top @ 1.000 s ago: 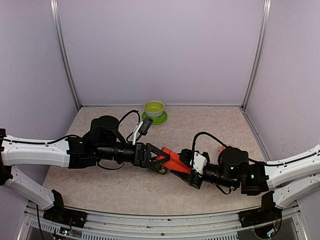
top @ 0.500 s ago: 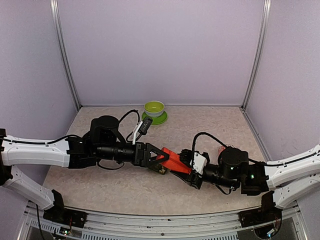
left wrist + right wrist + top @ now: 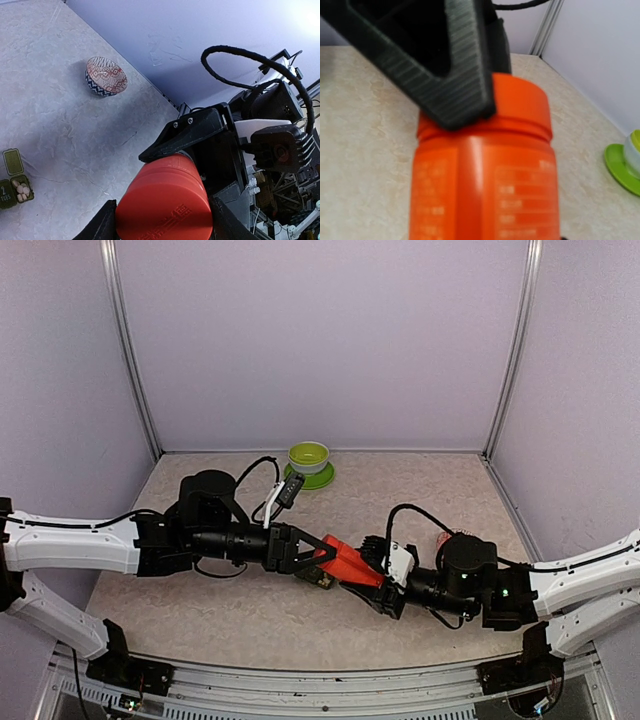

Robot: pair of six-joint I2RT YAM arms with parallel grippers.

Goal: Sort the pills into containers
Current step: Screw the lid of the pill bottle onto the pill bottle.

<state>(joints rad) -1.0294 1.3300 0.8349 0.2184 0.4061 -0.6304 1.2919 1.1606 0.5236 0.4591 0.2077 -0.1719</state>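
A red bottle (image 3: 345, 562) hangs lying sideways above the table's middle, between the two arms. My right gripper (image 3: 380, 582) is shut on its body, which fills the right wrist view (image 3: 485, 175). My left gripper (image 3: 162, 222) has come in from the left, and its black fingers (image 3: 102, 225) press both sides of the bottle's red cap (image 3: 167, 197). The dark green containers (image 3: 11, 175) lie on the table at the lower left of the left wrist view. One compartment stands open, with several pale pills (image 3: 21, 190) inside.
A lime-green bowl on a saucer (image 3: 309, 462) stands at the back by the wall, also at the right edge of the right wrist view (image 3: 627, 160). A red-and-white patterned bowl (image 3: 105, 76) sits on the marbled table near the wall.
The left gripper's jaws have closed in on the bottle's cap. Both arms and the bottle have stayed almost where they were.
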